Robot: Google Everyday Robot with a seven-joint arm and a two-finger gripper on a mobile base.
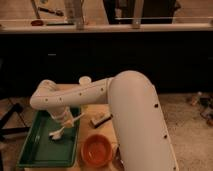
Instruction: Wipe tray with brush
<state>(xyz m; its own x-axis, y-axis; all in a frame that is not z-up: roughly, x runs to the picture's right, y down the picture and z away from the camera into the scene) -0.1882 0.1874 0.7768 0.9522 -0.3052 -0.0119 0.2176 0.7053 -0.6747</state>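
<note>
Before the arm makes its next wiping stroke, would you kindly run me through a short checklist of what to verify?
1. Gripper over the tray: ok, it hangs above the tray's far half.
2. Gripper shut on the brush: ok, the white handle slants out from under it.
3. Brush head down on the tray floor: cannot tell; the head lies low near the middle, but contact is not clear.
4. Bowl outside the stroke path: ok, it stands right of the tray, off its rim.
5. Scrubber outside the tray: ok, it lies on the table to the right.
</note>
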